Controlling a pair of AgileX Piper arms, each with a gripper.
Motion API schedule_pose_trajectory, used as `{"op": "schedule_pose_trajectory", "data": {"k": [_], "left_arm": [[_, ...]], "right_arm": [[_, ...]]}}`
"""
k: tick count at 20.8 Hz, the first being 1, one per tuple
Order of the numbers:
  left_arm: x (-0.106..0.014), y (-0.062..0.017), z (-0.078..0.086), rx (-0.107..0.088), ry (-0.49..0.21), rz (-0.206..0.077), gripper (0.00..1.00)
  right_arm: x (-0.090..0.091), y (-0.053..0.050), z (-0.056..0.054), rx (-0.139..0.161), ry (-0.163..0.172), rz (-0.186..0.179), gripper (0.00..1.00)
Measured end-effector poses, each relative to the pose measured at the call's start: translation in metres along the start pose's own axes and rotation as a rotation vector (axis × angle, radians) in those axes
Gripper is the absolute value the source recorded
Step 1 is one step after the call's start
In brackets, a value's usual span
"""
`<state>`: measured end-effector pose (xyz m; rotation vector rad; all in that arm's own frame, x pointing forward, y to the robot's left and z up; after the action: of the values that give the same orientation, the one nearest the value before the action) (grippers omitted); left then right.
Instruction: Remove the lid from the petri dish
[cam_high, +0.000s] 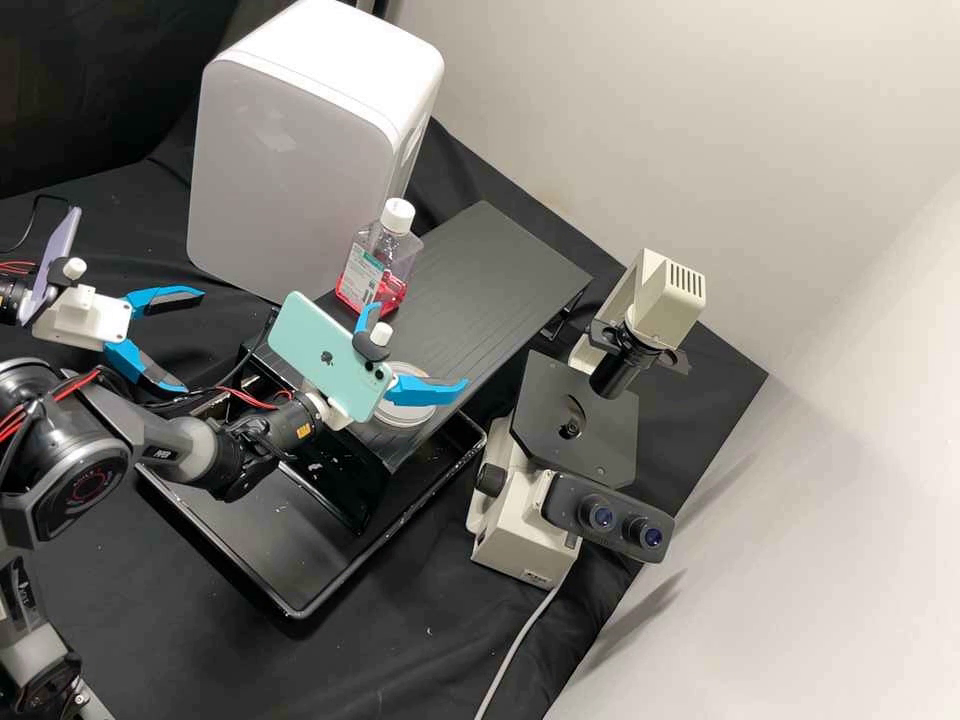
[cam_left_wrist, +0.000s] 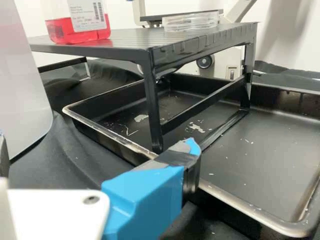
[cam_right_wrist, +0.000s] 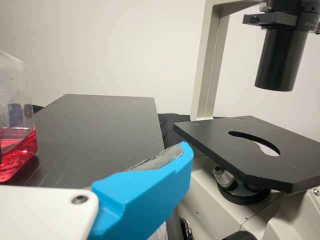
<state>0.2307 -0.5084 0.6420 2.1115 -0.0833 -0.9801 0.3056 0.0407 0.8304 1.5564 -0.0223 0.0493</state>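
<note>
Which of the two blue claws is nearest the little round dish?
The right gripper, at the petri dish on the raised shelf; the left gripper is off beside the tray.

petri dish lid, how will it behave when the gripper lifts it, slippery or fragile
Probably light and stiff: the petri dish looks like thin clear plastic, low and flat. Its smooth rim may slip between the fingers of the right gripper. The base could slide on the hard black shelf if nudged.
</note>
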Motion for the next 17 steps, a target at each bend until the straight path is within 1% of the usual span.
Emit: {"op": "schedule_pose_trajectory", "data": {"k": [9, 12, 14, 16, 17], "left_arm": [[0.0, 0.0, 0.0, 0.0, 0.0, 0.0, 1.0], [0.0, -0.0002, 0.0, 0.0, 0.0, -0.001, 1.0], [0.0, -0.0002, 0.0, 0.0, 0.0, -0.001, 1.0], [0.0, -0.0002, 0.0, 0.0, 0.0, -0.001, 1.0], [0.0, -0.0002, 0.0, 0.0, 0.0, -0.001, 1.0]], "right_arm": [[-0.002, -0.001, 0.001, 0.0, 0.001, 0.002, 1.0], [-0.012, -0.001, 0.002, 0.0, -0.005, -0.005, 1.0], [-0.022, -0.001, 0.001, -0.001, -0.005, -0.005, 1.0], [-0.03, 0.0, 0.001, 0.0, 0.009, 0.01, 1.0], [-0.034, -0.001, 0.0, 0.0, 0.015, 0.01, 1.0]]}}
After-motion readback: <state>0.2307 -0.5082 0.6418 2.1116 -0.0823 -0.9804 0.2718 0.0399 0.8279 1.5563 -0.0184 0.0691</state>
